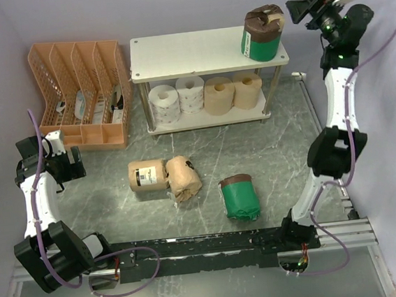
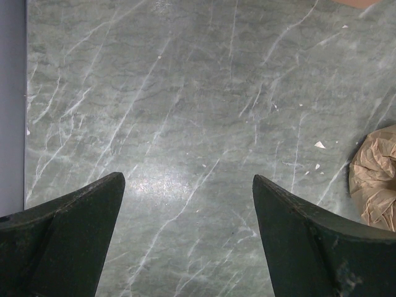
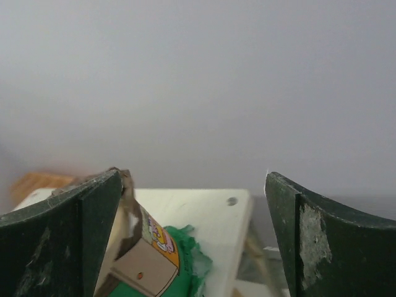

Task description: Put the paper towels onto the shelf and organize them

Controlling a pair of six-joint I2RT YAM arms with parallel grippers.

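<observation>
A green-wrapped, brown-ended paper towel roll (image 1: pixel 264 33) stands upright on the top board of the white two-tier shelf (image 1: pixel 189 51) (its lower tier looks full, likely why), the right jaws wide open and empty just beside it, the left jaws likewise open and empty over the green marbled counter (image 1: pixel 288 140).

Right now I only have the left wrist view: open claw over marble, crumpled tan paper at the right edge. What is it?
Observer: The end of a tan-wrapped roll; two such lie side by side on the table.
Operator: Anything else off the shelf?
Observer: One green-wrapped roll lies on its side, further right on the table.
Operator: And the right claw?
Observer: Open, close beside a second green roll standing on top of the shelf.
</observation>
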